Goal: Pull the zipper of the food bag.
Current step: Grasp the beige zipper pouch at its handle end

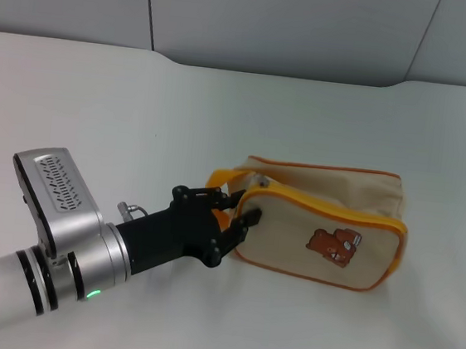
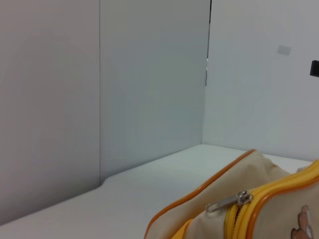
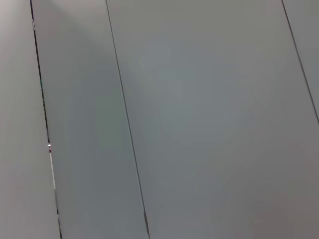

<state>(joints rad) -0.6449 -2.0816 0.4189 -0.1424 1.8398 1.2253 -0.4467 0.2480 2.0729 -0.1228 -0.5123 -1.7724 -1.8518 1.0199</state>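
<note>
Left tool (image 1: 241, 213) at food bag (image 1: 319, 225) end, beside zipper (image 2: 234, 215)

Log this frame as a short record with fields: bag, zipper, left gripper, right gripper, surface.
bag: beige food bag lying on the table, bear print facing the camera, orange handle at its left end
zipper: orange-yellow zipper along the bear panel; metal pull tab lies near the handle end
left gripper: left gripper at the bag's handle end, fingers at the corner of the panel
right gripper: not in view
surface: white table, grey wall panels behind
</note>
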